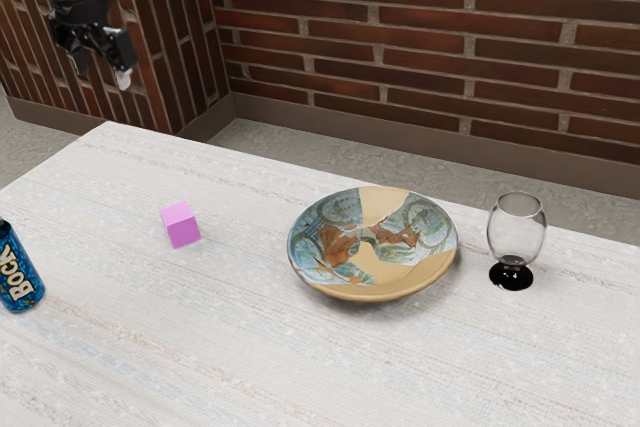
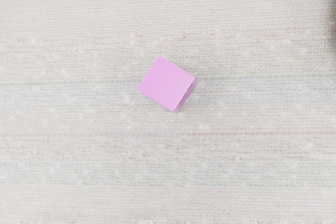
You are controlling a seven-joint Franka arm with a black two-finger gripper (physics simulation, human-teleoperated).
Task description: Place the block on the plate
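- Gripper (image 1: 101,72) raised, fingers apart, nothing between them; I'm well apart from the block.
- Pink block (image 1: 180,225) on the pale table (image 1: 250,357), near the plate (image 1: 385,293) but off it; my wrist view has it too.
- Stemmed glass (image 1: 516,237) upright just beside the plate.
- Blue BOCK container (image 1: 20,272) at the exterior view's left.

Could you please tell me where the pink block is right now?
In the exterior view, the pink block rests on the table, between the blue container at the view's left and the plate.
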